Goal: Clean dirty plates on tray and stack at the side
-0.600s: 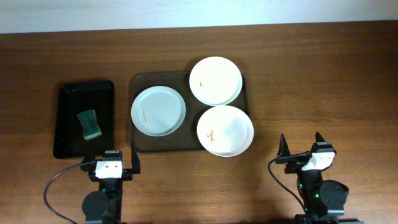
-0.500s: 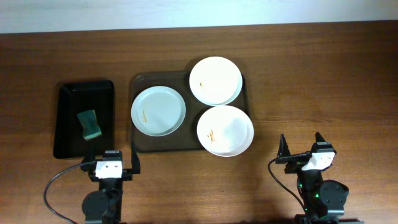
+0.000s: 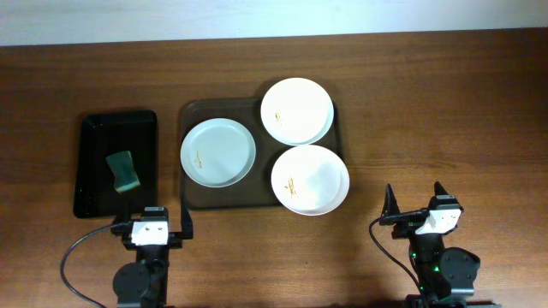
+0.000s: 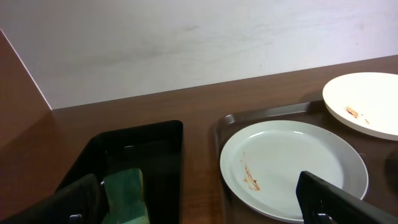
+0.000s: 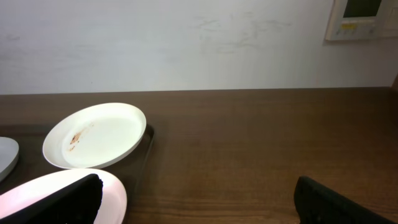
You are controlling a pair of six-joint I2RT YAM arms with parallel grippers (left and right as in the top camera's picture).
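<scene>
Since nothing differs from the frames just before, no step is judged to have begun. At the near edge, the left gripper (image 3: pixel 151 221) and right gripper (image 3: pixel 414 192) are held wide, with nothing between the jaws. Beyond the left gripper, a green sponge (image 3: pixel 124 170) is seen in a black tray (image 3: pixel 86 171). Right of it, three plates are carried on the brown tray (image 3: pixel 223 198): the near plate (image 3: pixel 310 179) overhangs its right rim, the far plate its far rim, and the left plate (image 3: pixel 217 152) lies fully inside. Orange smears are seen on each, so all wiping and stacking is judged undone. The table (image 3: pixel 445 94) is dark wood. Farthest, a pale wall (image 5: pixel 186 43) with a small panel (image 5: pixel 362 18) is seen.
</scene>
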